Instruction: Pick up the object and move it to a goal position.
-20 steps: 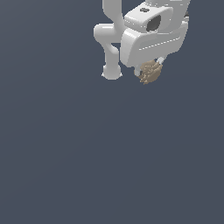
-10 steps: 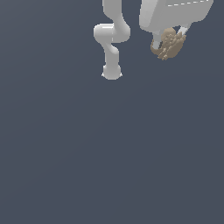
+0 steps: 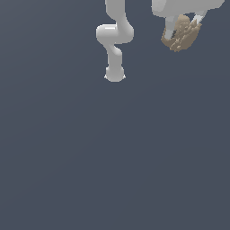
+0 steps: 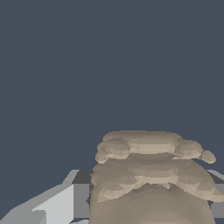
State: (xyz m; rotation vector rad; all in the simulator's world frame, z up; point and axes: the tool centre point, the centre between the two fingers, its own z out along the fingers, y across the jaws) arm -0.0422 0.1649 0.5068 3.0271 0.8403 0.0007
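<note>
Carry phase — the hand (image 3: 182, 28) grips the object (image 3: 181, 33) between its fingers, lumpy tan object hanging directly below — goal unmarked.

My claw (image 3: 183, 28) sits at the top of the exterior view, toward its right, with the object (image 3: 182, 33) between my fingers (image 3: 170, 28). My arm's base (image 3: 114, 74) stands to its left, lower down.
</note>
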